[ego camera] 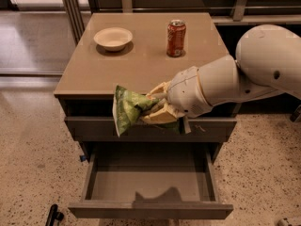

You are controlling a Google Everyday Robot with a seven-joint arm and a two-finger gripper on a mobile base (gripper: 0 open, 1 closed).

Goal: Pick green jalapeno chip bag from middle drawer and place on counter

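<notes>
My gripper (pixel 153 108) is shut on the green jalapeno chip bag (pixel 126 108), a crumpled green foil bag with a white edge. It holds the bag in the air in front of the counter's front edge, above the open drawer. The middle drawer (pixel 150 207) is pulled out below and its gray box is empty, with only the arm's shadow inside. The counter (pixel 141 60) is the tan top of the gray cabinet, just behind and above the bag. My white arm (pixel 235 79) comes in from the right.
A pale bowl (pixel 113 37) sits at the counter's back left. An orange-red soda can (pixel 176 37) stands at the back middle. A gray drawer front with pale scuff marks (pixel 207 128) is behind the gripper. Speckled floor lies all around.
</notes>
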